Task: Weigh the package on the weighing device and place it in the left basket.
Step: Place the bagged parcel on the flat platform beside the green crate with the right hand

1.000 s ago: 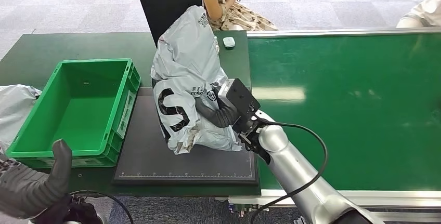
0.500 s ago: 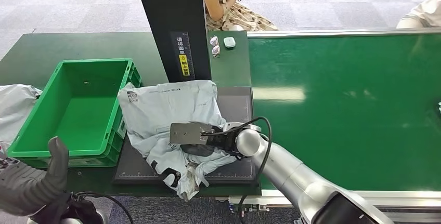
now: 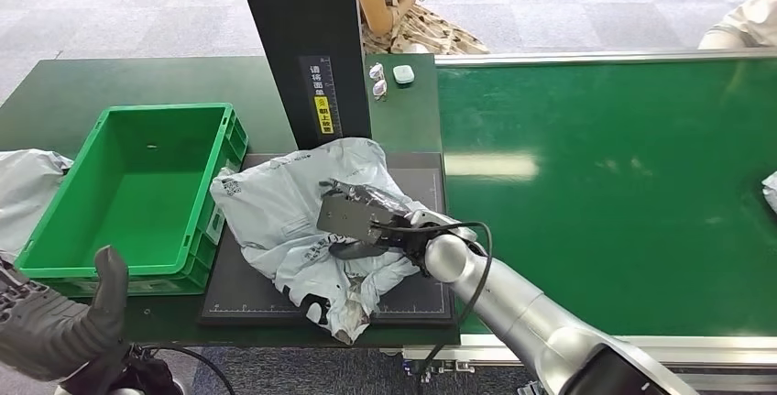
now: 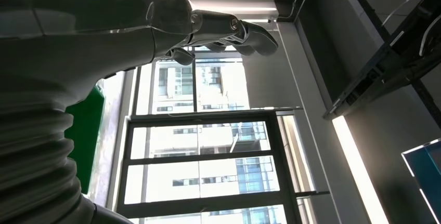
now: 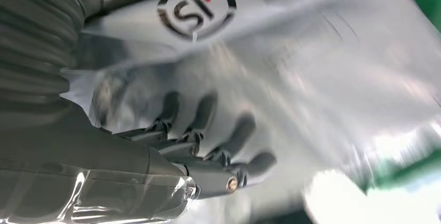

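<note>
Head view shows you the right hand [image 3: 359, 223] gripping the package [image 3: 302, 221] under it; your left hand [image 4: 229, 29] holds nothing, fingers extended.

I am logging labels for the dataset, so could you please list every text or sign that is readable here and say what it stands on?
"SF": round black logo with a red dot, on the grey package that the right hand grips.
Vertical yellow and white characters on the black column of the weighing device: too small to read.
Printed label on the package near the green basket: too small to read.
</note>
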{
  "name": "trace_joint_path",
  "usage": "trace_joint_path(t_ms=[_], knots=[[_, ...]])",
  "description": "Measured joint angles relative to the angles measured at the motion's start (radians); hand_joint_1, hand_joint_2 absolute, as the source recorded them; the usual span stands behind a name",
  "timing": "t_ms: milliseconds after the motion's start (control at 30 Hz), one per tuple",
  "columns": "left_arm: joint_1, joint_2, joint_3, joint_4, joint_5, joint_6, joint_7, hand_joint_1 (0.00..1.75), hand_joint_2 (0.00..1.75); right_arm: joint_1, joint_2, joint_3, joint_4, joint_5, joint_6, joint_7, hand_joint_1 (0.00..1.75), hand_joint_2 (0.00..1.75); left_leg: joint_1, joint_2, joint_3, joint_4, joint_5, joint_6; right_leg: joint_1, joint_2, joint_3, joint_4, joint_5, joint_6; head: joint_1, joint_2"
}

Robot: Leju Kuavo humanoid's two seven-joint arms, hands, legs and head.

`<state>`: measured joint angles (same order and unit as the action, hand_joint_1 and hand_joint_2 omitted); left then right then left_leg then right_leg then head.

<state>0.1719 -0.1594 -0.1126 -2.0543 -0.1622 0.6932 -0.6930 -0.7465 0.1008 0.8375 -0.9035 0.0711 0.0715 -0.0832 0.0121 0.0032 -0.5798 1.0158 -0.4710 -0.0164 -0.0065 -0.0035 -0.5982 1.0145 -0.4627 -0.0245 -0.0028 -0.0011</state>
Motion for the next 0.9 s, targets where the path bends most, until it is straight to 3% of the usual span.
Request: trace_joint_path(t_ms=[167, 300, 567, 733, 900], knots=[[-0.006, 0.02, -0.026, 0.018, -0.012, -0.042, 0.08, 0.0, 1.75, 0.088, -0.012, -0.164, -0.12, -0.134, -0.043, -0.126, 0.0, 1.75, 0.0, 0.0, 0.0, 0.0, 0.0, 0.0, 0.0, 0.0, 0.0, 0.0, 0.0, 0.0, 0.0, 0.0], [-0.017, 0.03, -0.038, 0.034, -0.014, -0.053, 0.095, 0.0, 1.75, 0.127, -0.018, -0.239, -0.175, -0.151, -0.041, -0.145, 0.0, 1.75, 0.0, 0.001, 0.0, 0.0, 0.0, 0.0, 0.0, 0.001, 0.0, 0.0, 0.0, 0.0, 0.0, 0.0], [-0.03, 0.043, -0.055, 0.056, -0.09, -0.1, 0.173, 0.0, 1.75, 0.18, -0.019, -0.326, -0.269, -0.28, 0.013, -0.245, 0.0, 1.75, 0.0, 0.001, 0.0, 0.0, 0.0, 0.0, 0.0, 0.0, 0.0, 0.0, 0.0, 0.0, 0.0, 0.0], [-0.037, 0.051, -0.061, 0.075, -0.185, -0.163, 0.257, 0.0, 1.75, 0.199, -0.019, -0.345, -0.318, -0.291, 0.03, -0.248, 0.0, 1.75, 0.0, 0.001, 0.0, 0.0, 0.0, 0.0, 0.0, 0.001, 0.0, 0.0, 0.0, 0.0, 0.0, 0.0], [-0.041, 0.057, -0.066, 0.094, -0.206, -0.176, 0.274, 0.0, 1.75, 0.205, -0.019, -0.35, -0.327, -0.287, 0.031, -0.246, 0.0, 1.75, 0.0, 0.001, 0.0, 0.0, 0.0, 0.0, 0.0, 0.0, 0.0, 0.0, 0.0, 0.0, 0.0, 0.0]])
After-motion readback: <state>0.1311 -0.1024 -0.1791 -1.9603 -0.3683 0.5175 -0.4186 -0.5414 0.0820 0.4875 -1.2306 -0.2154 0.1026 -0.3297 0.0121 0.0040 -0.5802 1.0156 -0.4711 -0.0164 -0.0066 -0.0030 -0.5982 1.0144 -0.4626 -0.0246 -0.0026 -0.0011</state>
